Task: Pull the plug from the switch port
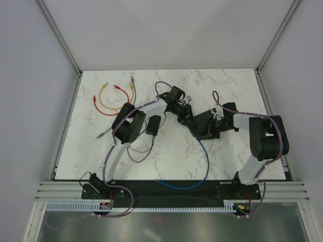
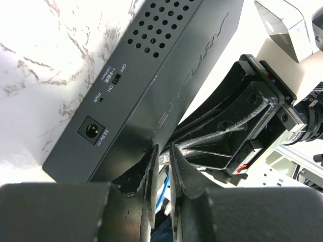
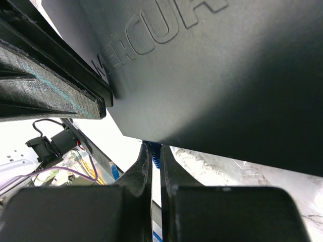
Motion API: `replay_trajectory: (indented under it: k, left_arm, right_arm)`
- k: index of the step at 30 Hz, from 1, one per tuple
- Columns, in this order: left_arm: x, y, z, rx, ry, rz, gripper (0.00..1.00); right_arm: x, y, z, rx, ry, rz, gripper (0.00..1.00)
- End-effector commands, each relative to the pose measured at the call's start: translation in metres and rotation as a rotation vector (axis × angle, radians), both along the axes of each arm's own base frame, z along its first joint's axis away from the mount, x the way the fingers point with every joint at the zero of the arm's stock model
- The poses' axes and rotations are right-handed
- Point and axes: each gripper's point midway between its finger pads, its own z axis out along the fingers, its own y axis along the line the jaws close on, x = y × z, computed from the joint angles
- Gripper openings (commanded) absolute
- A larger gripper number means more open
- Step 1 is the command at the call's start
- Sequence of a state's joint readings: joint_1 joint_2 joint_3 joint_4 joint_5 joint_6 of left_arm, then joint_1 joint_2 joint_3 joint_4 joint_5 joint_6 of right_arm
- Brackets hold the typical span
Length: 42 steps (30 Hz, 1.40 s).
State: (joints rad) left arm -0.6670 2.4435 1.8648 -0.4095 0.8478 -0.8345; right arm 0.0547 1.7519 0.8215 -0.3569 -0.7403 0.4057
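The black switch [image 1: 201, 125] is held tilted off the marble table between my two grippers. The left wrist view shows its back face [image 2: 151, 65] with the power socket and the on/off slider. My left gripper [image 1: 185, 117] is nearly shut at the switch's near corner [image 2: 162, 154] and seems to press against it. My right gripper [image 1: 216, 128] is shut on the blue plug [image 3: 155, 151] just under the switch's edge [image 3: 217, 65]. The blue cable [image 1: 206, 161] runs from the switch down to the table's front.
A small black power brick [image 1: 153, 125] with a thin black cord lies left of the switch, under my left arm. Yellow and red patch cables [image 1: 113, 98] lie at the back left. White walls close in the table on three sides.
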Motion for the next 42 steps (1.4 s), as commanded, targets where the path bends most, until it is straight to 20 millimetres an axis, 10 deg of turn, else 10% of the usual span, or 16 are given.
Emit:
replay_trajectory:
  k: [1,23,31,42]
  left_arm:
    - [-0.007,0.007,-0.026,0.055,0.005,-0.017,0.21]
    - [-0.016,0.004,-0.032,0.036,0.027,-0.053,0.21]
    - [-0.022,0.003,-0.029,0.022,0.028,-0.076,0.21]
    - [-0.021,0.001,-0.026,0.008,0.024,-0.082,0.21]
  right_arm:
    - [-0.013,-0.018,-0.02,-0.132,0.065,-0.01,0.0]
    - [-0.044,-0.03,-0.027,-0.176,0.117,0.009,0.0]
    - [-0.019,-0.026,-0.01,-0.115,0.026,-0.025,0.25]
    - [-0.015,-0.02,0.0,0.004,-0.015,-0.077,0.34]
